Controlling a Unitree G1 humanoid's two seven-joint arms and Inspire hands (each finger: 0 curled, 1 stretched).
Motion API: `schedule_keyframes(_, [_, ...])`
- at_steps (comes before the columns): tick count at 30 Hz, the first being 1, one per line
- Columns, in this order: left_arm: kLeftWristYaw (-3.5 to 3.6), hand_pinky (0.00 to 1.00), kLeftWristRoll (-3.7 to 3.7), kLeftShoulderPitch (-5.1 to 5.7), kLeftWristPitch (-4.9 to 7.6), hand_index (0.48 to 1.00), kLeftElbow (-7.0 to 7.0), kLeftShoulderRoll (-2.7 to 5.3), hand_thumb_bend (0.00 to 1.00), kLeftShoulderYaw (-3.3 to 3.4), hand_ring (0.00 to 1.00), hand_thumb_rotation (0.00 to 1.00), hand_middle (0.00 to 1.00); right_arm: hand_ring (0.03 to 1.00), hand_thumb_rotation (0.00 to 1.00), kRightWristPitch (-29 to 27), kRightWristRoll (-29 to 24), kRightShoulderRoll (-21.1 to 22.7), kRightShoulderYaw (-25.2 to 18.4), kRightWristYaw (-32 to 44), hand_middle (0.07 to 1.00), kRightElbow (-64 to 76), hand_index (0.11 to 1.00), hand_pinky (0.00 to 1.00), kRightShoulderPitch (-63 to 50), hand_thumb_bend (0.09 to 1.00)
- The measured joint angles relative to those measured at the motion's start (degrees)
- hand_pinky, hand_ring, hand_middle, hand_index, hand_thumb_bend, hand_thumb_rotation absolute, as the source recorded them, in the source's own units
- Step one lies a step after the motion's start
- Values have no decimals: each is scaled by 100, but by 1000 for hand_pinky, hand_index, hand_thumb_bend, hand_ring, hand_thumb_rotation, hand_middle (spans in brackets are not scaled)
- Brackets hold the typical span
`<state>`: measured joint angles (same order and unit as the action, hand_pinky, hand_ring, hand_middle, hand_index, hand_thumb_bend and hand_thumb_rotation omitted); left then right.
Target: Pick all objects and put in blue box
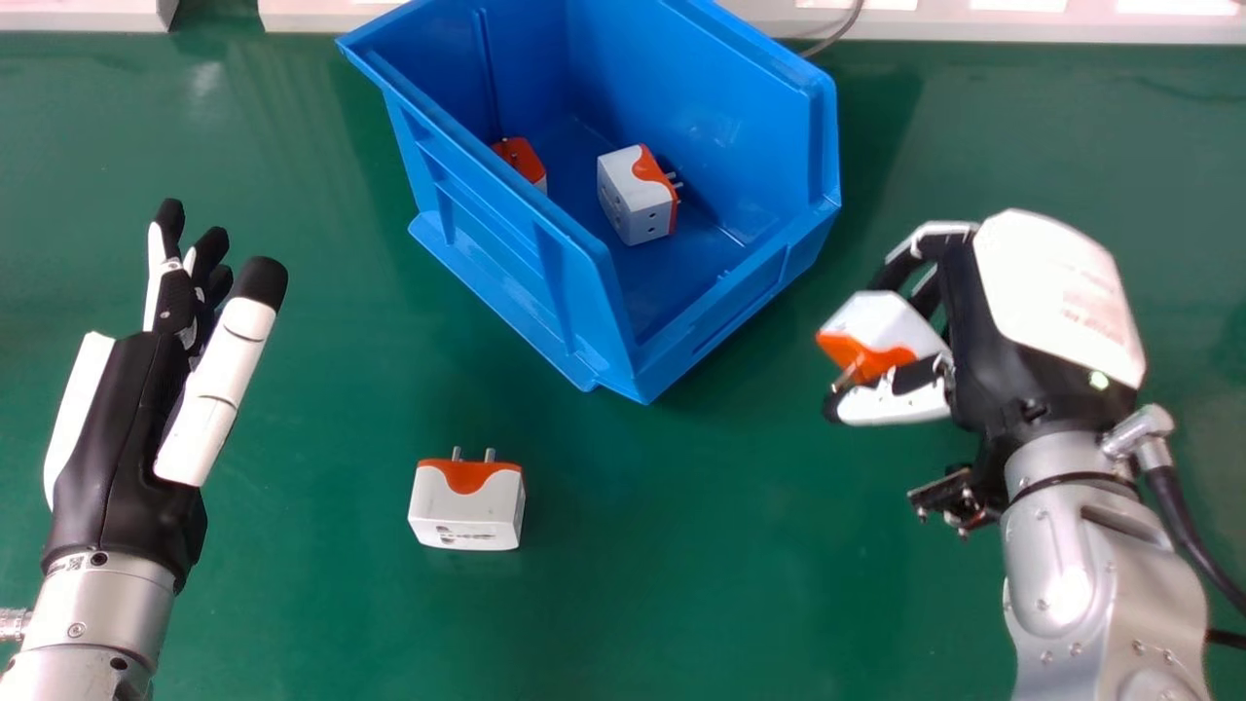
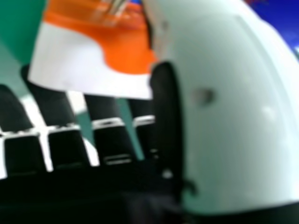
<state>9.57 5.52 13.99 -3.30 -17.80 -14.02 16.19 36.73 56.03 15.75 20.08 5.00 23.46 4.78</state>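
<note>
In the head view my right hand [image 1: 1032, 321], just right of the blue box [image 1: 691, 355], is curled round a white and orange plug adapter [image 1: 881, 326]. The right hand view has that adapter [image 2: 70, 58] between the thumb and fingers of my right hand [image 2: 233, 112]. Another adapter [image 1: 467, 504] rests on the green table, its pins pointing away from me. Inside the box are a white and orange adapter [image 1: 635, 200] and a second one [image 1: 521, 161], partly hidden by the box wall. My left hand [image 1: 127, 419] is open above the table at the left.
The green table [image 1: 292, 604] spreads beneath both arms. A pale ledge [image 1: 973, 24] runs along its far side, with a grey cable [image 1: 837, 34] beside the box. A black cable [image 1: 1192, 545] hangs along my right forearm.
</note>
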Motion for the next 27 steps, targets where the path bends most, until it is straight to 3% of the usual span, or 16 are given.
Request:
schedule_keyframes(5, [-2,1000,-1,-2,0,1000,2,0,759,0,1000,863,1000,123,137,-173,63,-157,-34,28,193,333,470,73,108,491])
schedule_keyframes(8, [-4,1000,-14,-26,1,1000,5,-1,759,3,1000,863,1000,109,137,-327,75,-216,-58,47,178,340,469,59,412,491])
schedule_keyframes(14, [-3,1000,-66,-30,5,1000,31,-5,761,-5,1000,863,1000,162,140,-507,101,-281,-65,151,238,-95,469,103,1333,490])
schedule_keyframes(17, [-4,1000,-84,-23,8,1000,32,-5,762,-5,1000,864,1000,288,141,-607,117,-378,-21,158,372,-465,474,195,1797,489])
schedule_keyframes(20, [-5,1000,-93,-17,8,1000,33,-6,763,-1,1000,864,1000,344,142,-739,116,-446,41,152,430,-814,477,238,2152,489])
schedule_keyframes(23, [-18,1000,-93,19,11,1000,32,-8,764,16,1000,864,1000,315,142,-910,46,-561,82,72,419,-1503,479,212,2604,488])
schedule_keyframes(24, [-1,1000,-92,14,15,1000,25,-6,764,-8,1000,864,1000,315,142,-922,36,-581,82,71,419,-1651,479,212,2699,488])
schedule_keyframes(27, [-2,1000,-91,47,15,1000,12,-2,765,-6,1000,864,1000,202,138,-1134,-101,-712,105,-132,321,-2374,482,121,3134,488])
